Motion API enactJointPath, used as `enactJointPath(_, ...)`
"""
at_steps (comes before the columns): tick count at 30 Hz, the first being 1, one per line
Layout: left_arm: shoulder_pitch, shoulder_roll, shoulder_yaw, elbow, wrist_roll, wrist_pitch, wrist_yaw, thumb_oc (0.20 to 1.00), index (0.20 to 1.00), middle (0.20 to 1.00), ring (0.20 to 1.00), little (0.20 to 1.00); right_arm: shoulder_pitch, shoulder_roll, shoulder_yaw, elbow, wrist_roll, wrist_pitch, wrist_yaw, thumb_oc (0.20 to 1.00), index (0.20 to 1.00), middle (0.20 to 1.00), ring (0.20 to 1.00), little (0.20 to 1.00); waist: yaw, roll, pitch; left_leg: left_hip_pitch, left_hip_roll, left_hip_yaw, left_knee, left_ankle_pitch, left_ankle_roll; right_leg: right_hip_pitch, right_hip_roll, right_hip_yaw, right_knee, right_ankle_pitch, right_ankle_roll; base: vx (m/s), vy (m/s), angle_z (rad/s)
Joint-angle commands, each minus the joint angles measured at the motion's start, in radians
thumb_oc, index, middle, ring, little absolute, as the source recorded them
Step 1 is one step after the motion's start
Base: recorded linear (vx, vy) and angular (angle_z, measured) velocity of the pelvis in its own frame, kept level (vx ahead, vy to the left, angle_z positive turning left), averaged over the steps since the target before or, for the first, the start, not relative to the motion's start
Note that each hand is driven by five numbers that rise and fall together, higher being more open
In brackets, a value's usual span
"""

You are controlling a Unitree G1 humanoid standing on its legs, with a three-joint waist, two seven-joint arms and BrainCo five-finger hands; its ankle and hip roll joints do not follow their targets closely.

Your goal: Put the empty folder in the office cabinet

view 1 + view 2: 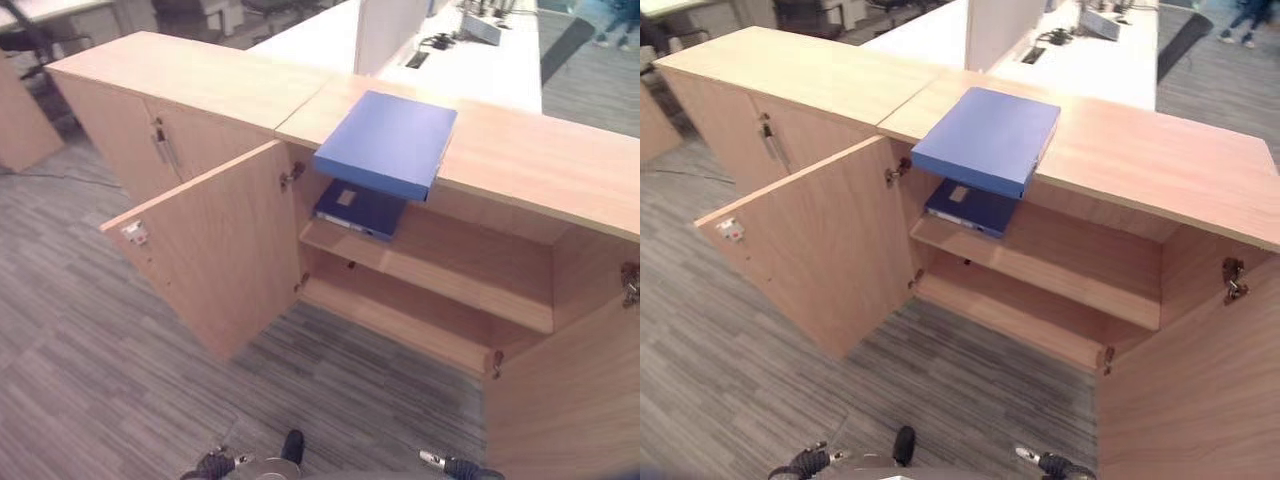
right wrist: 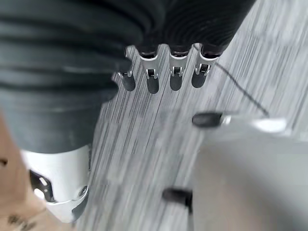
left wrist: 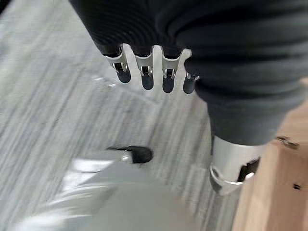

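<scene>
Both hands hang over the grey carpet (image 1: 120,330) holding nothing: left hand (image 3: 144,72) and right hand (image 2: 163,72) have fingers loosely extended. One blue folder (image 1: 390,140) lies atop the wooden cabinet (image 1: 540,160), overhanging its open front; another folder (image 1: 358,210) rests on the upper shelf (image 1: 470,270).

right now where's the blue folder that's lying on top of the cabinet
In the eye views the blue folder lies flat on the cabinet top, overhanging its front edge above the open compartment, directly over a darker folder on the upper shelf.

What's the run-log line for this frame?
blue folder: on cabinet top, overhanging | doors: open | second folder: upper shelf | left hand: open, empty | right hand: open, empty
</scene>
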Motion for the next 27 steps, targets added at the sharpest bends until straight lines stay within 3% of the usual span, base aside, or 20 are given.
enactJointPath(1, 0.018, -0.012, -0.026, 0.005, -0.011, -0.028, -0.016, 1.000, 1.000, 1.000, 1.000, 1.000, -0.041, -0.036, -0.004, -0.007, 0.042, -0.018, 0.002, 1.000, 1.000, 1.000, 1.000, 1.000, 0.018, 0.038, -0.035, -0.030, 0.024, -0.024, 0.029, -0.073, 0.009, -0.066, -0.030, 0.022, 0.076, 0.033, 0.043, 0.14, 0.359, -0.77)
enactJointPath(3, 0.022, -0.013, -0.023, -0.005, -0.019, -0.032, -0.022, 1.000, 1.000, 1.000, 1.000, 1.000, -0.038, -0.032, -0.013, -0.014, 0.053, -0.021, 0.004, 1.000, 1.000, 1.000, 1.000, 1.000, 0.014, 0.046, -0.039, -0.007, -0.003, -0.009, 0.012, -0.084, 0.024, -0.091, -0.058, 0.030, 0.118, 0.052, 0.057, 0.14, 0.352, -0.72)
enactJointPath(4, 0.030, -0.017, -0.026, -0.022, -0.027, -0.035, -0.036, 1.000, 1.000, 1.000, 1.000, 1.000, -0.030, -0.032, -0.025, -0.011, 0.063, -0.023, 0.007, 1.000, 1.000, 1.000, 1.000, 1.000, 0.006, 0.056, -0.033, 0.016, -0.034, 0.002, 0.009, -0.101, 0.041, -0.130, -0.094, 0.033, 0.208, 0.098, 0.058, 0.10, 0.260, -0.41)
enactJointPath(5, 0.030, -0.016, -0.026, -0.022, -0.027, -0.035, -0.036, 1.000, 1.000, 1.000, 1.000, 1.000, -0.030, -0.032, -0.025, -0.011, 0.063, -0.023, 0.007, 1.000, 1.000, 1.000, 1.000, 1.000, 0.007, 0.055, -0.033, 0.016, -0.034, 0.003, 0.009, -0.101, 0.041, -0.132, -0.095, 0.035, 0.210, 0.097, 0.059, 0.08, 0.306, -0.34)
enactJointPath(6, 0.031, -0.016, -0.032, -0.034, -0.026, -0.034, -0.043, 1.000, 1.000, 1.000, 1.000, 1.000, -0.031, -0.030, -0.031, -0.015, 0.076, -0.026, 0.006, 1.000, 1.000, 1.000, 1.000, 1.000, 0.002, 0.064, -0.012, 0.036, -0.056, 0.010, 0.009, -0.116, 0.057, -0.182, -0.133, 0.017, 0.312, 0.175, 0.035, 0.02, 0.134, -0.29)
enactJointPath(7, 0.031, -0.016, -0.032, -0.034, -0.026, -0.033, -0.043, 1.000, 1.000, 1.000, 1.000, 1.000, -0.031, -0.030, -0.031, -0.015, 0.076, -0.026, 0.006, 1.000, 1.000, 1.000, 1.000, 1.000, 0.003, 0.064, -0.012, 0.036, -0.056, 0.010, 0.009, -0.116, 0.057, -0.182, -0.133, 0.017, 0.313, 0.175, 0.035, 0.06, 0.231, -0.37)
enactJointPath(8, 0.035, -0.011, -0.037, -0.053, -0.028, -0.030, -0.055, 1.000, 1.000, 1.000, 1.000, 1.000, -0.032, -0.022, -0.028, -0.019, 0.085, -0.028, 0.006, 1.000, 1.000, 1.000, 1.000, 1.000, 0.013, 0.074, -0.002, 0.053, -0.054, 0.039, 0.009, -0.133, 0.057, -0.203, -0.168, -0.101, 0.347, 0.186, 0.013, 0.05, 0.118, -0.17)
enactJointPath(9, 0.040, -0.011, -0.036, -0.063, -0.035, -0.027, -0.061, 1.000, 1.000, 1.000, 1.000, 1.000, -0.032, -0.017, -0.024, -0.023, 0.087, -0.028, 0.008, 1.000, 1.000, 1.000, 1.000, 1.000, 0.019, 0.074, 0.001, 0.058, -0.050, 0.063, 0.009, -0.140, 0.055, -0.206, -0.185, -0.170, 0.340, 0.191, 0.013, 0.05, 0.117, -0.24)
enactJointPath(10, 0.040, -0.011, -0.036, -0.064, -0.035, -0.026, -0.061, 1.000, 1.000, 1.000, 1.000, 1.000, -0.032, -0.017, -0.024, -0.023, 0.087, -0.027, 0.008, 1.000, 1.000, 1.000, 1.000, 1.000, 0.017, 0.075, 0.001, 0.058, -0.050, 0.061, 0.009, -0.140, 0.055, -0.203, -0.184, -0.174, 0.336, 0.193, 0.013, 0.03, 0.033, -0.34)
enactJointPath(11, 0.044, -0.011, -0.032, -0.071, -0.042, -0.025, -0.062, 1.000, 1.000, 1.000, 1.000, 1.000, -0.037, -0.011, -0.019, -0.031, 0.089, -0.028, 0.010, 1.000, 1.000, 1.000, 1.000, 1.000, 0.024, 0.077, 0.004, 0.060, -0.043, 0.083, 0.009, -0.145, 0.052, -0.212, -0.188, -0.245, 0.318, 0.178, 0.011, 0.07, -0.026, -0.54)
enactJointPath(12, 0.047, -0.010, -0.030, -0.086, -0.050, -0.022, -0.064, 1.000, 1.000, 1.000, 1.000, 1.000, -0.044, -0.007, -0.014, -0.037, 0.089, -0.027, 0.010, 1.000, 1.000, 1.000, 1.000, 1.000, 0.026, 0.082, 0.010, 0.069, -0.032, 0.089, 0.009, -0.164, 0.045, -0.209, -0.174, -0.284, 0.295, 0.145, 0.022, 0.10, -0.083, -0.66)
enactJointPath(13, 0.047, -0.011, -0.031, -0.100, -0.057, -0.023, -0.053, 1.000, 1.000, 1.000, 1.000, 1.000, -0.067, 0.002, 0.002, -0.050, 0.096, -0.030, 0.005, 1.000, 1.000, 1.000, 1.000, 1.000, 0.024, 0.084, 0.026, 0.078, -0.023, 0.110, 0.009, -0.170, 0.044, -0.261, -0.124, -0.350, 0.247, 0.136, 0.030, 0.04, -0.098, -0.55)
enactJointPath(15, 0.043, -0.014, -0.030, -0.102, -0.056, -0.023, -0.048, 1.000, 1.000, 1.000, 1.000, 1.000, -0.079, 0.008, 0.016, -0.059, 0.105, -0.031, 0.003, 1.000, 1.000, 1.000, 1.000, 1.000, 0.021, 0.084, 0.033, 0.081, -0.017, 0.129, 0.009, -0.164, 0.044, -0.284, -0.089, -0.386, 0.196, 0.161, 0.021, 0.06, -0.099, -0.44)
enactJointPath(17, 0.038, -0.018, -0.033, -0.102, -0.063, -0.022, -0.044, 1.000, 1.000, 1.000, 1.000, 1.000, -0.090, 0.017, 0.039, -0.069, 0.106, -0.035, -0.005, 1.000, 1.000, 1.000, 1.000, 1.000, 0.012, 0.086, 0.048, 0.121, 0.000, 0.134, 0.009, -0.191, 0.034, -0.314, -0.034, -0.392, 0.174, 0.152, 0.033, 0.14, -0.142, -0.64)
enactJointPath(19, 0.040, -0.019, -0.042, -0.151, -0.085, -0.030, -0.043, 1.000, 1.000, 1.000, 1.000, 1.000, -0.078, 0.025, 0.061, -0.072, 0.114, -0.042, -0.016, 1.000, 1.000, 1.000, 1.000, 1.000, 0.011, 0.051, 0.045, 0.124, -0.004, 0.132, 0.009, -0.175, 0.031, -0.247, 0.006, -0.371, 0.070, 0.151, 0.000, 0.06, -0.219, -0.15)
enactJointPath(22, 0.061, -0.013, -0.046, -0.243, -0.122, -0.027, -0.046, 1.000, 1.000, 1.000, 1.000, 1.000, -0.066, 0.022, 0.074, -0.080, 0.102, -0.042, -0.023, 1.000, 1.000, 1.000, 1.000, 1.000, 0.018, 0.040, 0.033, 0.139, 0.021, 0.139, 0.016, -0.183, 0.017, -0.214, 0.025, -0.367, 0.052, 0.139, -0.008, 0.17, -0.229, 0.23)
enactJointPath(25, 0.090, -0.004, -0.031, -0.367, -0.205, -0.016, -0.048, 1.000, 1.000, 1.000, 1.000, 1.000, -0.054, 0.020, 0.088, -0.105, 0.098, -0.042, -0.026, 1.000, 1.000, 1.000, 1.000, 1.000, 0.023, 0.021, 0.032, 0.100, 0.067, 0.145, 0.145, -0.224, -0.009, -0.179, 0.044, -0.370, 0.057, 0.104, -0.033, 0.10, -0.204, -0.02)
enactJointPath(27, 0.102, 0.006, -0.029, -0.466, -0.253, -0.009, -0.041, 1.000, 1.000, 1.000, 1.000, 1.000, -0.057, 0.015, 0.088, -0.125, 0.113, -0.039, -0.038, 1.000, 1.000, 1.000, 1.000, 1.000, 0.025, 0.006, 0.054, 0.021, 0.093, 0.151, 0.316, -0.232, -0.031, -0.158, 0.048, -0.375, 0.059, 0.084, -0.057, 0.02, -0.269, 0.06)
